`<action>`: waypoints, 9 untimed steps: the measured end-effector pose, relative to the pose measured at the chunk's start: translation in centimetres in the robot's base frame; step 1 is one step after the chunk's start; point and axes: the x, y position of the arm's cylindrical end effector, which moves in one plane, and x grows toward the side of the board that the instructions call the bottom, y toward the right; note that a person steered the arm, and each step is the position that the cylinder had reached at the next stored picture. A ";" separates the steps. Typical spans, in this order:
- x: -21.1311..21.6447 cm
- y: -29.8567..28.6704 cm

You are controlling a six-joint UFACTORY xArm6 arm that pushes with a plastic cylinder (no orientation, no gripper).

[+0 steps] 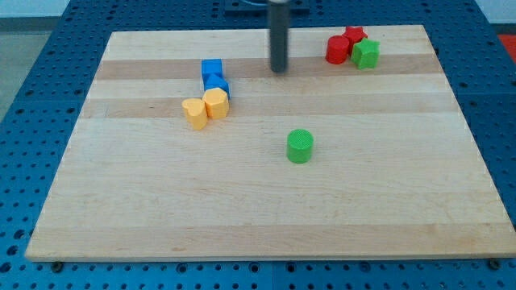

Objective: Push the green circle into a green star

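We judge ourselves still approaching: my tip (pixel 279 71), a bare rod end effector holding nothing, must swing near-left of the green circle (pixel 300 146) to drive it far-right into the green star (pixel 365 54).

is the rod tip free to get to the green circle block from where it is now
Probably yes. My tip sits toward the view's top, and the bare wooden board lies between it and the green circle block. The blue blocks and yellow blocks stand off to the view's left.
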 end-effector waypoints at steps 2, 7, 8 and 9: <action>17.2 3.1; 9.1 -0.8; 4.2 -1.7; 4.1 2.7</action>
